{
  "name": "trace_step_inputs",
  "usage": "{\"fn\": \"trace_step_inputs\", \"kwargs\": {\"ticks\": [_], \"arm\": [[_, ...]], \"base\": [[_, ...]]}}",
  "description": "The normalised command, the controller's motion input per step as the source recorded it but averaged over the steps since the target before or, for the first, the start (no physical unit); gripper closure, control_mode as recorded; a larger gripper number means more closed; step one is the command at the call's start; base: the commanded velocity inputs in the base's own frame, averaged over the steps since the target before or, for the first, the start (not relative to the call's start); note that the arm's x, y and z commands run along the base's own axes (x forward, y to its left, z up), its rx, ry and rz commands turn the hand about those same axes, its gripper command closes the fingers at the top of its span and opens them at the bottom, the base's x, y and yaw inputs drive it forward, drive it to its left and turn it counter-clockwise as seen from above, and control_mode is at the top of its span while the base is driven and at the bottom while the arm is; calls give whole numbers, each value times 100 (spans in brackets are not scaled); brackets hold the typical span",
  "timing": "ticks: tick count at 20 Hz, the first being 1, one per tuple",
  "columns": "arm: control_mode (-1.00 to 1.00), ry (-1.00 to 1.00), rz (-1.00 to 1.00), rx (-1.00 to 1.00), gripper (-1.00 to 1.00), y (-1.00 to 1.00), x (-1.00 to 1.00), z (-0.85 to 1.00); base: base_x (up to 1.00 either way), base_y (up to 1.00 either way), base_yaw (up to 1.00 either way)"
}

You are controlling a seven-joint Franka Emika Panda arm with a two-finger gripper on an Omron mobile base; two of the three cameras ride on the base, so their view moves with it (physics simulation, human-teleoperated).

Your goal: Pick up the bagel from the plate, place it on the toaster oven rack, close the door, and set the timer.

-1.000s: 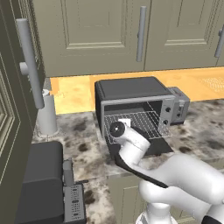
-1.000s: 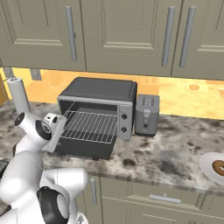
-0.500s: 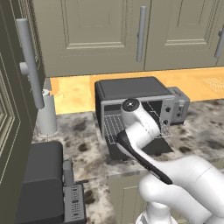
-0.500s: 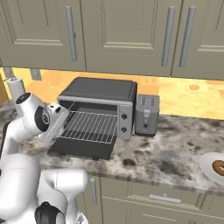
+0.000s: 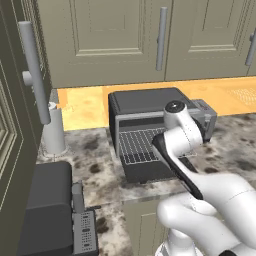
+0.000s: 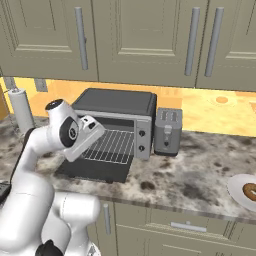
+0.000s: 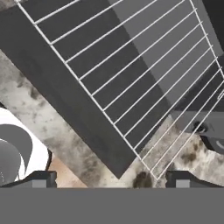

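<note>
Golden-brown, the bagel [image 6: 251,190] lies on its plate [image 6: 239,192] at the right edge of the right base view, well apart from the gripper [image 7: 111,178], which hangs wide open and empty over the toaster oven rack [image 7: 131,74] at centre-left.

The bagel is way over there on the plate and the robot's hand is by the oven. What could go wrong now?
1. The bagel lies on its plate at the far right of the counter, while the open gripper points at the toaster oven rack. The arm has to swing far across and might knock the toaster on the way.
2. The door lies flat and open at the counter's front, so a low swing could bump it.
</note>
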Motion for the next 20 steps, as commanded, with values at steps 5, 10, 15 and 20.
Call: {"fn": "trace_step_inputs", "kwargs": {"ticks": [5, 10, 15, 20], "arm": [[-100, 0, -27, 6, -100, -95, 0, 1], [-100, 0, -25, 4, -100, -95, 0, 1], [-100, 0, -27, 3, -100, -93, 1, 0], [-100, 0, -25, 4, -100, -91, 9, 0]], "base": [[0, 0, 0], [0, 0, 0], [0, 0, 0], [0, 0, 0]]}}
